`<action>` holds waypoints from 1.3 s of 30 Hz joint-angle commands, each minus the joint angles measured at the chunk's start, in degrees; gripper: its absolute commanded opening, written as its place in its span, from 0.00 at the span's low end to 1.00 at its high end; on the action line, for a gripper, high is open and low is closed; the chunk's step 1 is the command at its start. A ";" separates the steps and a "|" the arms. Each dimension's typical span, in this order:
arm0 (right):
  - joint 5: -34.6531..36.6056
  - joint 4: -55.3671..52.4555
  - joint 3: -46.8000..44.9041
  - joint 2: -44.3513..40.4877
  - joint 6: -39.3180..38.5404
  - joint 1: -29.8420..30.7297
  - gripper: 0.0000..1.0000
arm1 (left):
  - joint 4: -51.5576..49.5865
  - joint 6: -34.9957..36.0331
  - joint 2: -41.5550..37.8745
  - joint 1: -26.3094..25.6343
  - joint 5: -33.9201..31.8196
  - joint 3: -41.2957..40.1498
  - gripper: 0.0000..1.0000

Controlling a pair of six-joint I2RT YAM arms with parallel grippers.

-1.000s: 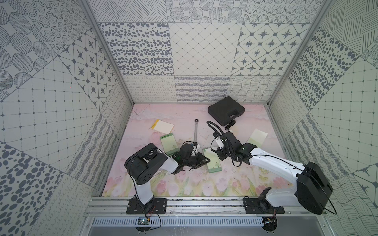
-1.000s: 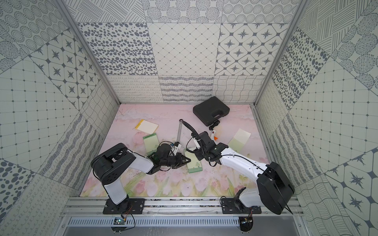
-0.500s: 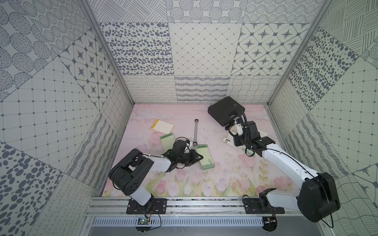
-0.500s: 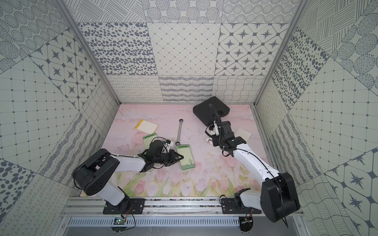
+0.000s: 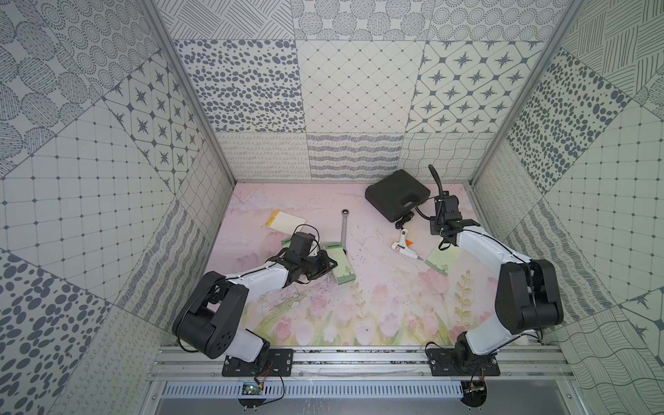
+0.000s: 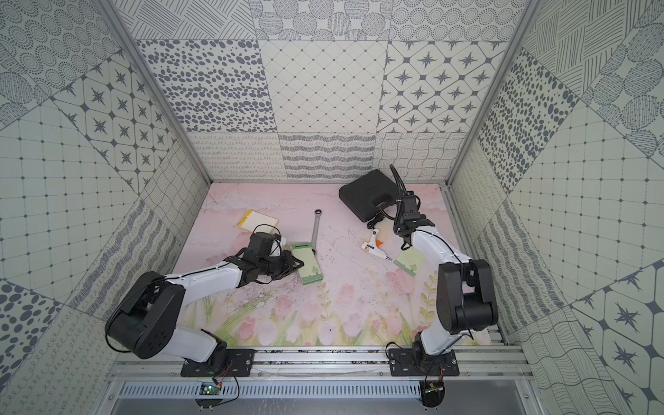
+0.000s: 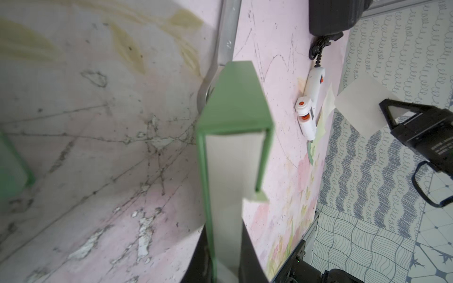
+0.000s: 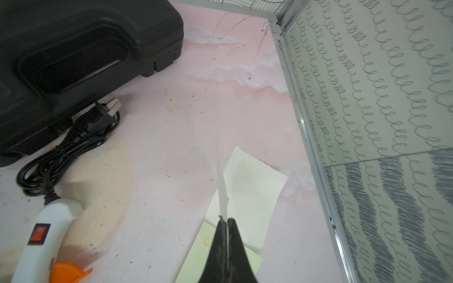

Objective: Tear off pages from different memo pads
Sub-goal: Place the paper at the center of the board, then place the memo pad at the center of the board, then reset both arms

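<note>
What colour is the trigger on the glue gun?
Orange. The glue gun trigger shows best in the right wrist view.

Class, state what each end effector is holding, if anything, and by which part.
Left end effector: a green memo pad, clamped at one long edge. Right end effector: a loose pale page, pinched by one edge.

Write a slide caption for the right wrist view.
Right gripper pinches a thin page edge-on above a loose cream page.

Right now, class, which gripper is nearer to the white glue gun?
Right. The right gripper, jaws shut on a white page, hangs close beside the glue gun. The left gripper, clamping a green memo pad, is farther off, near the wrench.
</note>
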 commanded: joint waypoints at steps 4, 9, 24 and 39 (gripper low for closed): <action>-10.66 4.08 8.28 9.63 -2.71 -0.89 0.04 | -7.32 8.03 3.96 0.64 -6.09 4.11 0.00; -19.85 2.03 10.85 12.58 -0.64 -0.94 0.69 | -9.01 8.78 4.79 0.64 -8.70 5.39 0.10; -35.86 12.57 -14.93 -17.88 8.56 -0.94 0.99 | -17.49 18.34 -8.23 0.65 -26.84 10.65 1.00; -33.02 29.27 -28.85 -23.76 7.77 -3.00 0.99 | 1.15 39.80 -32.23 2.05 -51.55 -10.17 1.00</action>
